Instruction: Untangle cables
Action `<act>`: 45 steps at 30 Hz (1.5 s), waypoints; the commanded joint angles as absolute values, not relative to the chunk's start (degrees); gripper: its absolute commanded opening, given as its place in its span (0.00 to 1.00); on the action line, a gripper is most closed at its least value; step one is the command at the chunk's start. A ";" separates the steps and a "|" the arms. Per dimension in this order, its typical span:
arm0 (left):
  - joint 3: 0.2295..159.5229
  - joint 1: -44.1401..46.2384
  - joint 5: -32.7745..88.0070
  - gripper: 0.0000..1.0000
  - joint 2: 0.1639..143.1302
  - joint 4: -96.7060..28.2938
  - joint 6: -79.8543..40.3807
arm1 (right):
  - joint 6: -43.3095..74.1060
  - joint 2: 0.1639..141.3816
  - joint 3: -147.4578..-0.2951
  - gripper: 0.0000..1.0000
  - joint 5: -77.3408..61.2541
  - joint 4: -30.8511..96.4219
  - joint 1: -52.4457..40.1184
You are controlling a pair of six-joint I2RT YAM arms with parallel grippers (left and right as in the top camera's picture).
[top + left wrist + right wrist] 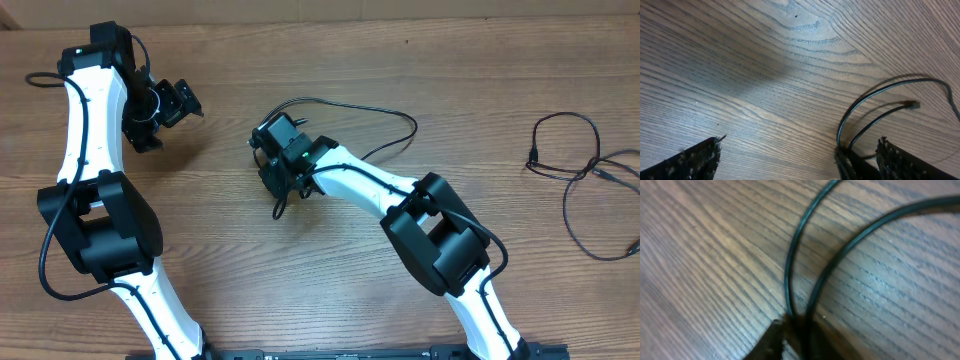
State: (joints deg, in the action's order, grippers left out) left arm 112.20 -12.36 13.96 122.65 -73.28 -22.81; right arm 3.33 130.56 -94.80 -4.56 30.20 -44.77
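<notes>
The right gripper (797,340) had its two dark fingers (767,345) pressed almost together at the lower edge of its wrist view; between them they pinched a thin black flexible cable (790,270), two strands of it side by side; both strands rose out of the narrow gap between the tips and parted just beyond them, one curving up and away, the other sweeping off to the far side; the tips sat low over the brown wood-grain table (480,80), though whether they touched it could not be told. From overhead the same cable ran out from those fingers in a wide loop across the boards and curled back toward the white arm.

The left gripper (800,141) stood spread as wide as it went; its two black speckled fingers (695,160) sat at opposite lower corners of its wrist view with bare wood between them, holding nothing. Just beside one of those fingers, on its inner side, two strands of black cable met at a dark shape that was too cut off to identify; a small plug end (911,105) lay on the wood a little beyond that fingertip; no strand visibly touched the finger.

A second thin black cable (580,190) lay in loose loops well apart from both sets of fingers, off past the right arm near the table's edge.
</notes>
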 commanded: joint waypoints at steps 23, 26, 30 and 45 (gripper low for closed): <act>112.01 -11.97 14.44 0.99 122.15 -73.23 -23.81 | 4.05 132.79 -92.95 0.48 -0.73 32.51 -45.28; 112.01 -11.97 14.46 1.00 122.15 -73.23 -23.81 | 4.05 132.79 -92.95 0.11 -0.75 32.53 -45.28; 112.01 -11.97 14.44 1.00 122.15 -73.23 -23.81 | 4.05 132.79 -92.95 0.06 -0.99 33.12 -45.28; 112.01 -11.73 14.44 0.99 122.15 -73.23 -23.81 | 4.05 132.79 -92.95 0.04 -6.20 34.41 -45.28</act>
